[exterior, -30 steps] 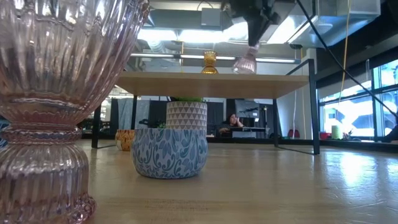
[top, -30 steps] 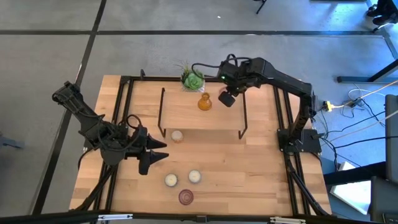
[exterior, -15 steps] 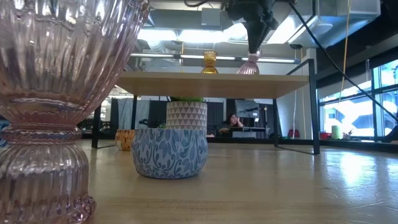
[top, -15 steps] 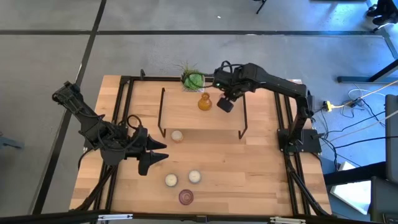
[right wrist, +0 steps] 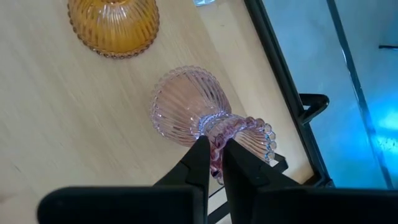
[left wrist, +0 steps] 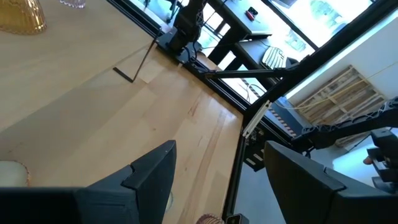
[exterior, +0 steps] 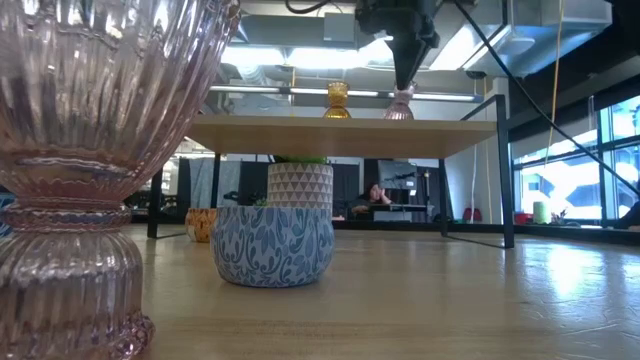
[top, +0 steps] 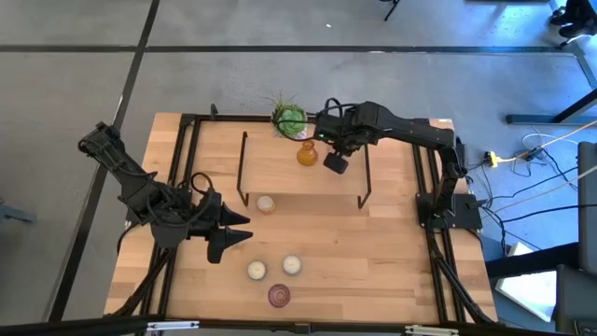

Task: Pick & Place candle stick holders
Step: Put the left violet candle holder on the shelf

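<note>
My right gripper (top: 336, 161) is shut on a pinkish glass holder (right wrist: 189, 106) over the raised shelf (top: 280, 177), next to the amber glass holder (top: 307, 154). In the low view the pink holder (exterior: 399, 105) stands upright by the amber one (exterior: 338, 100). A second pink holder (top: 279, 296) stands near the table's near edge. Three low round cream-topped holders (top: 266, 203), (top: 256, 271), (top: 292, 265) rest on the table. My left gripper (top: 224, 238) waits open at the table's left. My right gripper pinches the pink holder's flared beaded rim between its two fingers (right wrist: 200, 152). The fingers come from above, pointing down. The holder is upright, its bulbous base (exterior: 399, 112) at the shelf top.
A green spiky potted plant (top: 289, 119) stands at the shelf's far edge, close to my right gripper. The shelf's black legs (top: 366, 182) and the table's black frame rails (top: 191, 149) stand around the work area. A bare stretch of shelf top lies left of the amber holder.
My right gripper has gone down and a little toward the table's near edge with the pink holder. The holder was tilted and lifted clear. Now it stands upright with its base at the shelf top beside the amber one.
</note>
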You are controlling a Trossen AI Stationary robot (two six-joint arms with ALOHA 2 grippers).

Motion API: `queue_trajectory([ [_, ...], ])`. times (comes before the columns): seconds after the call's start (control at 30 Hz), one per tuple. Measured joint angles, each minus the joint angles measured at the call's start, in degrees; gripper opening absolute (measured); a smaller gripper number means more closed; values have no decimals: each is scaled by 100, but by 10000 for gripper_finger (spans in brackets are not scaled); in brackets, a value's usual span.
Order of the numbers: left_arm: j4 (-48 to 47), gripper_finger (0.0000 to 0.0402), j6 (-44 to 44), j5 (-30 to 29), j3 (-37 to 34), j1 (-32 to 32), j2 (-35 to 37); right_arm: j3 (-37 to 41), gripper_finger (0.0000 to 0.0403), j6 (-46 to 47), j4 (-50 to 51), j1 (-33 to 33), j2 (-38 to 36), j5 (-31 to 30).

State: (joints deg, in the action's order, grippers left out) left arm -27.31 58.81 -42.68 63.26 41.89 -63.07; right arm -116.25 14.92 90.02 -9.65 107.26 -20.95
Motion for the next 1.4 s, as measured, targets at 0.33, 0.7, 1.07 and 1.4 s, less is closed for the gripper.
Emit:
queue_trajectory([
  [0.33, 0, 239, -2, -2, 0, 0, 0, -2, 31, -227, -2, -63, 0, -31],
  [0.7, 2, 239, 0, -2, 0, 0, 0, -1, 31, -364, -1, -118, 2, -1],
  [1.07, 2, 239, -7, -4, 0, 0, -2, -1, 31, -407, -2, -118, 2, 0],
  [1.4, 2, 239, -48, -4, 0, 0, -2, 114, 31, -430, -11, -118, 2, 1],
])
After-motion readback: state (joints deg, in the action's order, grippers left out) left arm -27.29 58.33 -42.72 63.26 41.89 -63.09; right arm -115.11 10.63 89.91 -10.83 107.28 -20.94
